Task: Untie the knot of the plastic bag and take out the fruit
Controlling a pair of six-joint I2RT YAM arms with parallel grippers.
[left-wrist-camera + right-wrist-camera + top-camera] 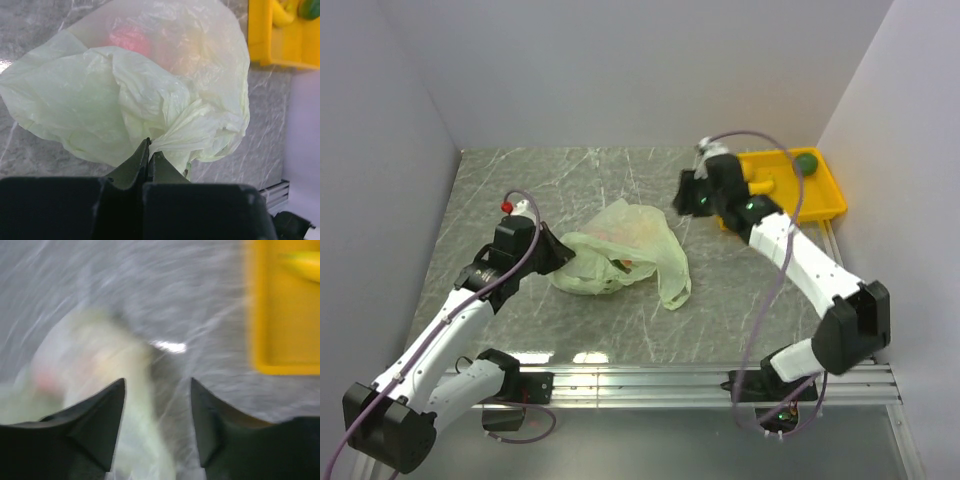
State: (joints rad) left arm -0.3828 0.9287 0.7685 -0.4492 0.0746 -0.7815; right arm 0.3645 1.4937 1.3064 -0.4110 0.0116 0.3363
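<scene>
The pale green plastic bag [620,245] lies crumpled mid-table, one loose strip trailing toward the near right [675,288]. I cannot make out a tied knot. A red fruit [131,40] shows faintly through the film. My left gripper [563,258] is shut on a fold at the bag's left side, its tips [149,146] pinching the film in the left wrist view. My right gripper [682,205] is open and empty, just beyond the bag's right edge. In the blurred right wrist view it [157,385] hovers over the bag [95,375] and the table.
A yellow tray [828,200] stands at the far right, holding a dark green round fruit [806,163] and a yellow fruit [760,185]. The tray also shows in the left wrist view [280,52] and the right wrist view [280,320]. Walls enclose the table.
</scene>
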